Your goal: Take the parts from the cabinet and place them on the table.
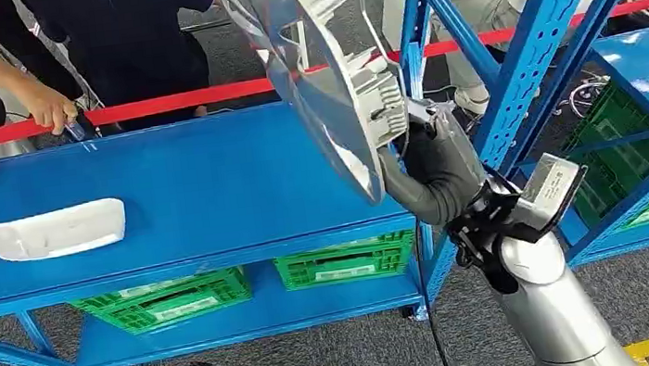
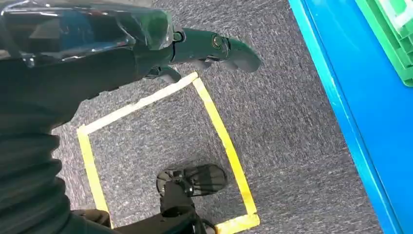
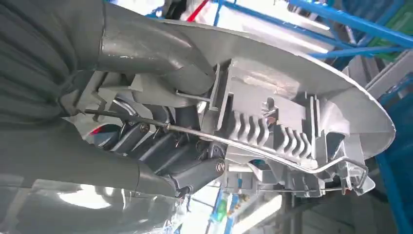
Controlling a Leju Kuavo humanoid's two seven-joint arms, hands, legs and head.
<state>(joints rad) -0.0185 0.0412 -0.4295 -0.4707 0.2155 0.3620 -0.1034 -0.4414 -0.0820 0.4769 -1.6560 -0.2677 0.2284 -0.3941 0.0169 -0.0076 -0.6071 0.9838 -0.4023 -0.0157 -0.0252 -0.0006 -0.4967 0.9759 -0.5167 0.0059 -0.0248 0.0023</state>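
My right hand [image 1: 435, 165] grips a large silver-grey plastic part [image 1: 325, 62], held up on edge above the right end of the blue table [image 1: 209, 188]. Close up in the right wrist view, my thumb and fingers [image 3: 160, 151] clamp the ribbed underside of the silver part [image 3: 292, 112], which carries a thin metal rod. A white curved part [image 1: 54, 230] lies flat on the table's left end. My left hand [image 2: 204, 48] hangs beside my body over the carpet, holding nothing, its fingers loosely extended.
A blue shelving rack [image 1: 564, 32] stands to the right with green crates [image 1: 627, 164] on it. More green crates [image 1: 340, 263] sit under the table. A person's hand [image 1: 45, 105] rests at the table's far edge by a red bar [image 1: 152, 104]. Yellow tape [image 2: 219, 126] marks the floor.
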